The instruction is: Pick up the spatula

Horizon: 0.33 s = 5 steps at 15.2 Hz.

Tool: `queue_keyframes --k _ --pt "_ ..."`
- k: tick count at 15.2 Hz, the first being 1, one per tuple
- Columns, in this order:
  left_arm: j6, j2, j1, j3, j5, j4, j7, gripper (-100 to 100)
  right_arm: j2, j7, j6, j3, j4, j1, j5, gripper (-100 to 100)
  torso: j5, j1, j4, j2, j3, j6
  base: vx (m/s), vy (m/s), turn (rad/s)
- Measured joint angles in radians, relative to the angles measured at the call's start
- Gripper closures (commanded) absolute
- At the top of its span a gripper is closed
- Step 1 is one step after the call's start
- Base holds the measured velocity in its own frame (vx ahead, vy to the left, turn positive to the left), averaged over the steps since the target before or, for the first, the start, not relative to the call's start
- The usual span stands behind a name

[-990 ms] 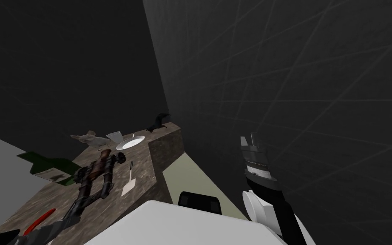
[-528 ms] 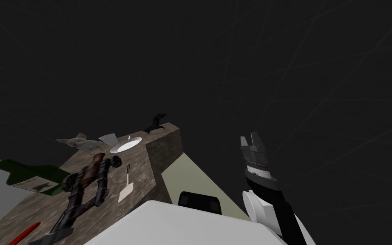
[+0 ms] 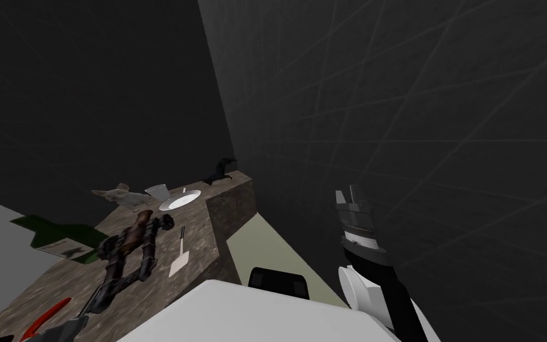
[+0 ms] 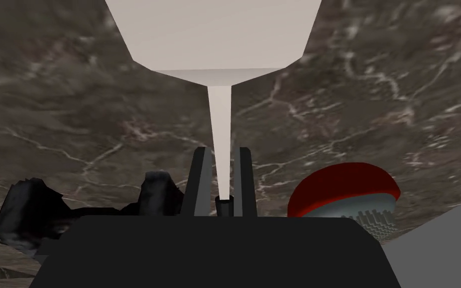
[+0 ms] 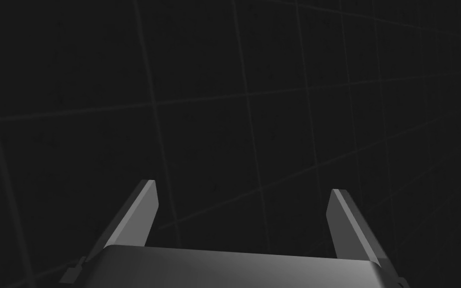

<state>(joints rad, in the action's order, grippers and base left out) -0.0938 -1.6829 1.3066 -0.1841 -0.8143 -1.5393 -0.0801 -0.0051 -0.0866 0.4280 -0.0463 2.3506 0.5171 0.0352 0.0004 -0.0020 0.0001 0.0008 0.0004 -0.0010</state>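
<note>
Nearest to you, at the counter's [image 3: 201, 233] left end, there's a red-handled thing [image 3: 47, 312]. Your right gripper [image 5: 242, 192] hangs off past the counter's right edge, close to a dark wall [image 3: 414, 119], fingers spread wide with nothing between them.

Now the bit you care about: the spatula [image 3: 179, 256] is at the counter's near left, pale blade toward you, thin handle pointing away. Your left gripper [image 4: 223, 150] is at the far end of that handle, looking back along it toward the blade, both fingers open around the handle. Can't tell if it's off the surface at all.

Further back there's a white plate [image 3: 180, 200], a white cup [image 3: 159, 191] just beside it, a pale animal figure [image 3: 118, 195] left of that, and a dark figure [image 3: 219, 171] at the far corner.
</note>
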Motion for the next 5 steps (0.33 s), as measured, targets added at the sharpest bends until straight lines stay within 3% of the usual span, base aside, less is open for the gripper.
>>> queue_keyframes --k 2,3,5 --pt "-0.010 -0.034 0.046 0.039 -0.021 -0.010 0.000 100 0.000 0.000 0.000 0.000 0.000 0.000 0.000 0 0.000 -0.001 0.000 0.000 0.000 0.001 0.002 -0.041 0.096" --pt "-0.017 -0.052 0.039 0.029 -0.027 -0.007 0.004 100 0.000 0.000 0.000 0.000 0.000 0.000 0.000 0 0.000 -0.001 0.000 -0.001 0.000 0.001 0.004 -0.040 0.095" --pt "-0.033 -0.087 0.069 0.050 -0.046 -0.009 0.007 100 0.000 0.000 0.000 0.000 0.000 0.000 0.000 0 0.000 0.000 0.000 -0.001 0.000 0.001 0.000 -0.029 0.063"
